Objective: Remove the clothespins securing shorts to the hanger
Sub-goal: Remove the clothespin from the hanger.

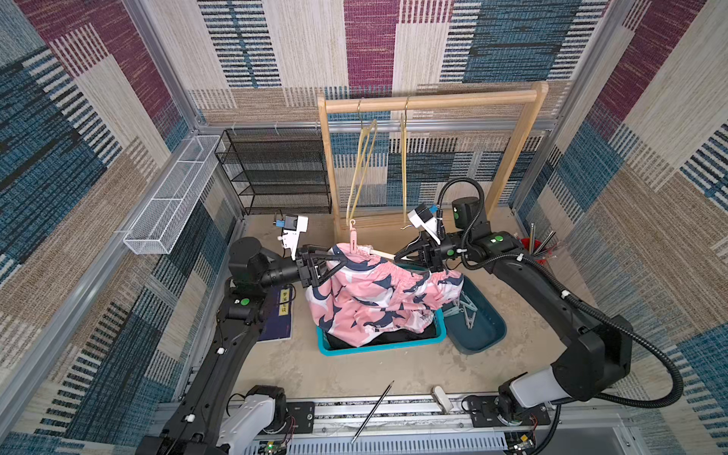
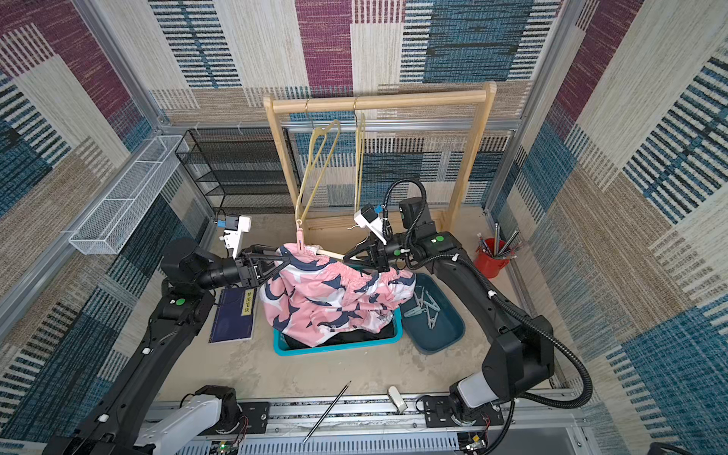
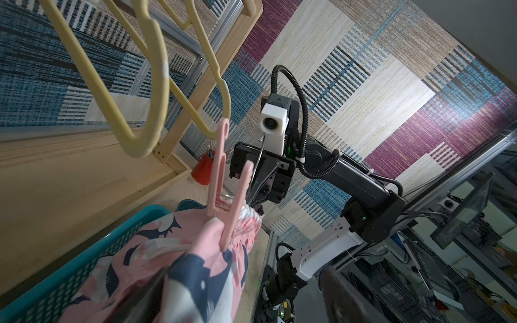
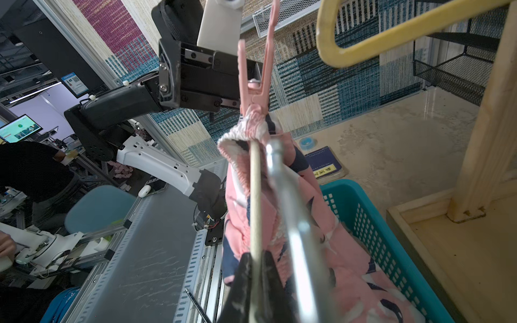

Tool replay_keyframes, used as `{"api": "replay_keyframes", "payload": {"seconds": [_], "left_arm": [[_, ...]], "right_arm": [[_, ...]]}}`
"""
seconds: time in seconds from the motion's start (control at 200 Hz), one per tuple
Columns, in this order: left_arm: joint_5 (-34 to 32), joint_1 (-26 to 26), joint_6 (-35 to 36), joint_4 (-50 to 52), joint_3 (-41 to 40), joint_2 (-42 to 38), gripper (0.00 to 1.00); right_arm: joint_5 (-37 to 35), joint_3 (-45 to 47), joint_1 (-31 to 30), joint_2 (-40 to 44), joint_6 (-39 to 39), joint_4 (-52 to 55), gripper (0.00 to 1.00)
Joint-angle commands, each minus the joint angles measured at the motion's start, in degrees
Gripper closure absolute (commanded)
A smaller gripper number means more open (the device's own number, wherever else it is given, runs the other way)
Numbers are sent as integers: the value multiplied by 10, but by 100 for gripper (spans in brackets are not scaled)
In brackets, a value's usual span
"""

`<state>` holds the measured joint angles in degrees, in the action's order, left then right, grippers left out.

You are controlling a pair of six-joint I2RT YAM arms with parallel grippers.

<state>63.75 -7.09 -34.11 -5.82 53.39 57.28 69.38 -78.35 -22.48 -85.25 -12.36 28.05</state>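
Our right claw (image 4: pixel 256 260) pinches the hanger bar (image 4: pixel 255 195), our left claw (image 1: pixel 343 260) stands spread at the shorts (image 1: pixel 374 295); next, we reckon, we squeeze the pink clothespin (image 4: pixel 249 95) off.

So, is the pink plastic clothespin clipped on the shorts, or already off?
Clipped on. The pink plastic clothespin has its tips pinching the bunched waistband of the pink printed fabric shorts.

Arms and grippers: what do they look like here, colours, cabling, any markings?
Both the left arm and right arm are black, with white base covers and round green dots. The right arm carries a black ribbed cable conduit fixed by white clips. The left gripper and right gripper are black with skeletal triangular fingers, each topped by a white camera housing.
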Motion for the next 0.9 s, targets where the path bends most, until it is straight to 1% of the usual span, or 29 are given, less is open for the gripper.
{"api": "replay_keyframes", "payload": {"seconds": [0.0, 0.095, 0.2, 0.346, 0.546, 0.776, 0.896], "left_arm": [[-45, 1, 72, 75, 25, 0, 9], [-71, 1, 106, 119, 53, 7, 7], [-75, 1, 127, 145, 76, 21, 6], [-61, 1, 136, 159, 87, 38, 5], [-38, -5, 134, 156, 72, 37, 6], [-16, -17, 136, 156, 57, 30, 18], [-7, -22, 135, 156, 52, 31, 28]], "right_arm": [[-23, 7, -1, 3, -8, 12, 99], [-23, 14, -6, 8, -12, 15, 100], [-21, 23, -13, 12, -14, 18, 100], [-19, 28, -23, 16, -20, 26, 100], [-5, 32, -39, 7, -23, 26, 100], [8, 24, -45, 2, -20, 19, 100], [11, 21, -46, 2, -15, 15, 100]]}}
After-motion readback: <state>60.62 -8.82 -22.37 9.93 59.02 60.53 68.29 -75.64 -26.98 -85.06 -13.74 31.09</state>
